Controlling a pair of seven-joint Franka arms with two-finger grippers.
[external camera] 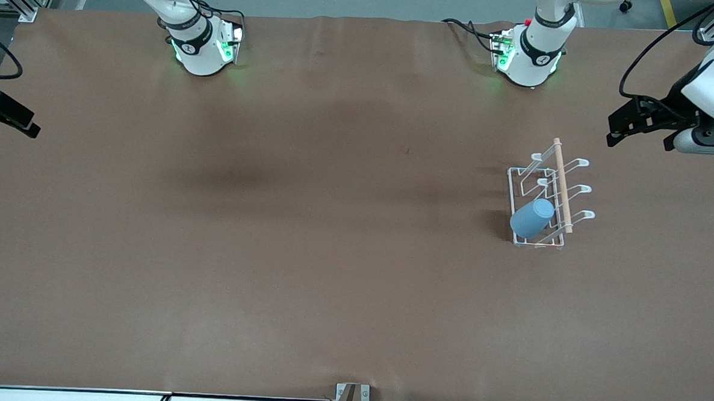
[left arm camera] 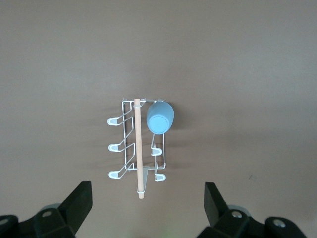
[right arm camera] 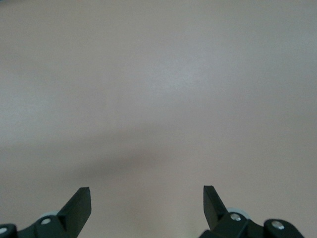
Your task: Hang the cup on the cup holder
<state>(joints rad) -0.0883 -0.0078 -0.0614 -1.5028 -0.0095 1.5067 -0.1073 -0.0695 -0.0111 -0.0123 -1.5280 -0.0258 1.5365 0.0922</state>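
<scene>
The light-blue cup [external camera: 532,218] sits tilted over a prong of the white wire cup holder [external camera: 562,185], at the holder's end nearer the front camera. In the left wrist view the cup [left arm camera: 160,118] shows its flat bottom, beside the holder's wooden rod [left arm camera: 137,148]. My left gripper [external camera: 614,132] is open and empty, up in the air, apart from the holder toward the left arm's end of the table; in its own view [left arm camera: 148,198] the holder lies below it. My right gripper [external camera: 29,125] is open and empty at the right arm's end of the table, over bare table [right arm camera: 147,198].
The brown table [external camera: 306,252] bears only the holder with the cup. Both arm bases [external camera: 202,46] stand along the edge farthest from the front camera. A small metal bracket [external camera: 351,396] sits at the edge nearest that camera.
</scene>
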